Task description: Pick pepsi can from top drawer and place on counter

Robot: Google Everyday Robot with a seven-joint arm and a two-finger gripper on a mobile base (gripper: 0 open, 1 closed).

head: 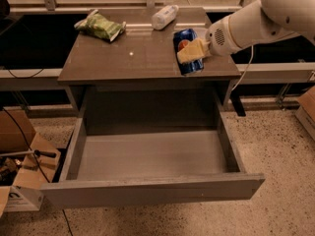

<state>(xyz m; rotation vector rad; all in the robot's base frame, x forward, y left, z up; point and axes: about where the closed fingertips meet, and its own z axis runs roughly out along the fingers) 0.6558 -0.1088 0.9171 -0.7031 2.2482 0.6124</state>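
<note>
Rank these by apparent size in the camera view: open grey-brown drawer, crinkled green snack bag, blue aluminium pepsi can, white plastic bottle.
1. Open grey-brown drawer.
2. Green snack bag and blue pepsi can, clamped by the gripper at the counter front right: alike, unranked.
3. White plastic bottle, though farthest back.
</note>
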